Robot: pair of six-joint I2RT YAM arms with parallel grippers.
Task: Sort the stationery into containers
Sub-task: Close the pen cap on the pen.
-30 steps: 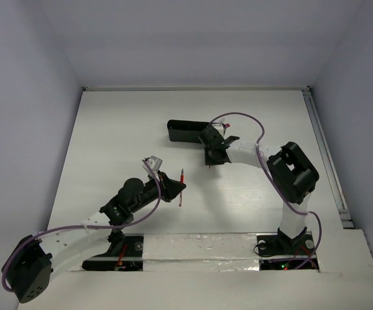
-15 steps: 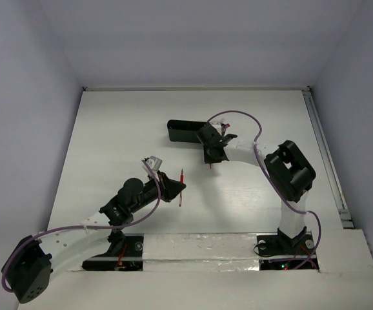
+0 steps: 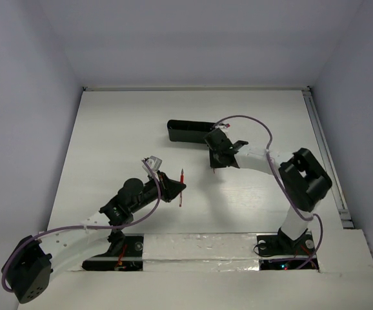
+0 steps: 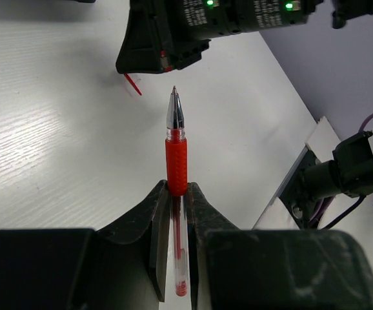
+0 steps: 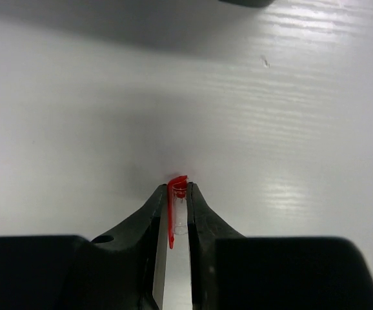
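Observation:
My left gripper (image 3: 177,187) is shut on a red-and-clear pen (image 3: 182,178), gripping it just behind the red grip (image 4: 177,161), with the tip pointing away. My right gripper (image 3: 213,163) is shut on a small clear pen cap with a red clip (image 5: 176,201), held low over the white table. It hangs in front of the right end of the long black tray (image 3: 188,131). In the left wrist view the right gripper (image 4: 164,45) sits just beyond the pen tip, with the red clip (image 4: 133,84) under it. No scissors, eraser or other pens are in view.
White walls close in the table (image 3: 122,142) on the left, back and right. A metal rail (image 3: 325,148) runs along the right edge. Purple cables (image 3: 244,119) loop over both arms. The arm bases stand at the taped near edge (image 3: 199,248).
My right gripper has shifted a little right and nearer, away from the tray, and its elbow has swung right. The left arm and its pen have not moved.

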